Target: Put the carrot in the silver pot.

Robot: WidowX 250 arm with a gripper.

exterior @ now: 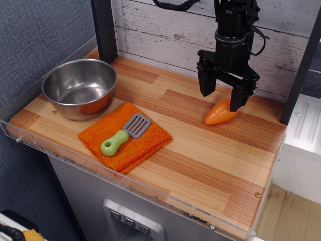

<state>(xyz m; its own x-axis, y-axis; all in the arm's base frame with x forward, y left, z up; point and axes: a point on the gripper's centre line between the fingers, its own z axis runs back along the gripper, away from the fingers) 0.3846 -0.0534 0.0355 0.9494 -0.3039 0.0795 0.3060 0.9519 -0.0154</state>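
The gripper (222,98) is matte black all over, with two thick, blocky fingers (206,83) that taper to blunt tips beneath a wider crossbar. Above the crossbar rises a narrower, roughly cylindrical black wrist section. Black cables loop out beside and above that section, one curving off its right side.

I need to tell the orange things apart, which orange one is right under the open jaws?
The carrot, lying bare on the wood at the right. The other orange thing, the cloth, sits further left under the spatula.

Shiny steel pot (79,88) (wood-grain counter (200,150))
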